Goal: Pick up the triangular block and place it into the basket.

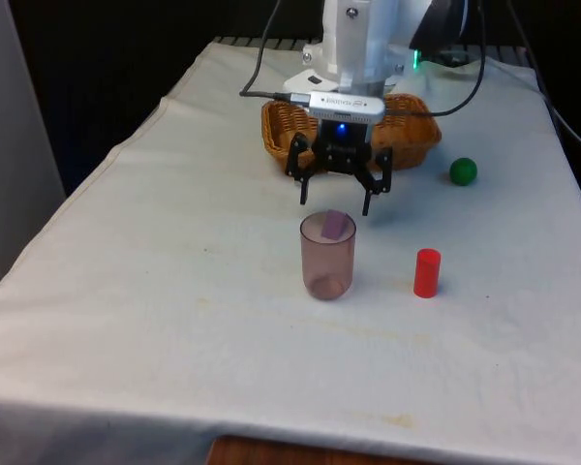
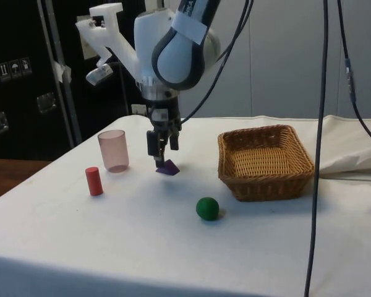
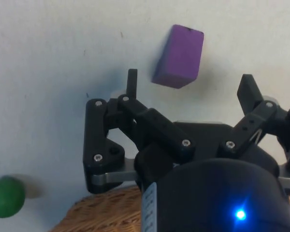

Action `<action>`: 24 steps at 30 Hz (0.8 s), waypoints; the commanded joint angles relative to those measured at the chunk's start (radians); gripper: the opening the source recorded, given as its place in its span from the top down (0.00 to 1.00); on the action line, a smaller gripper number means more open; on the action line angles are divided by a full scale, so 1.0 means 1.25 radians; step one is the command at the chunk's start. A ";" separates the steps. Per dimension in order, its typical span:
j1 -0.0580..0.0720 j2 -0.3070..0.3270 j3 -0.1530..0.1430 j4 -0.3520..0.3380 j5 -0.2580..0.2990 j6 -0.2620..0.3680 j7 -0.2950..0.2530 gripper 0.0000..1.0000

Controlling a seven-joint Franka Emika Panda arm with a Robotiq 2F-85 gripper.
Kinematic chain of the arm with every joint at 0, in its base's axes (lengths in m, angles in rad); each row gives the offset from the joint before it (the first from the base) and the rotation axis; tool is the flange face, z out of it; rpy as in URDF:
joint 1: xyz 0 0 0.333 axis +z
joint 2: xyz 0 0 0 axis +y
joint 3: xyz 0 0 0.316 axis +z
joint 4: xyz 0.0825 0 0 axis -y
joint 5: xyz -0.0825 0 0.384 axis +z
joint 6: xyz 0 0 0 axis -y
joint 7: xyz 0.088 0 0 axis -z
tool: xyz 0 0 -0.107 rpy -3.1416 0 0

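Our hand (image 3: 188, 94) hangs spread wide just above the purple triangular block (image 3: 179, 56), which lies on the table (image 1: 174, 291) between the pink cup (image 2: 114, 150) and the basket (image 2: 265, 161), long axis crossing the gap.

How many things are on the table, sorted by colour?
Purple: 1, the purple triangular block
Pink: 1, the see-through pink plastic cup
Red: 1, the red cylinder block
Green: 1, the green ball
Brown: 1, the brown woven wicker basket
Total: 5

Lab: cloth-draped table (image 1: 174, 320), dark cabinets (image 2: 25, 74)
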 commanded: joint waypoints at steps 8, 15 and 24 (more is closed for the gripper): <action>-0.001 0.019 0.003 0.007 0.005 0.022 0.009 0.00; 0.001 0.030 0.002 0.010 0.000 0.028 0.017 0.00; -0.001 0.046 0.004 0.014 0.004 0.050 0.026 0.33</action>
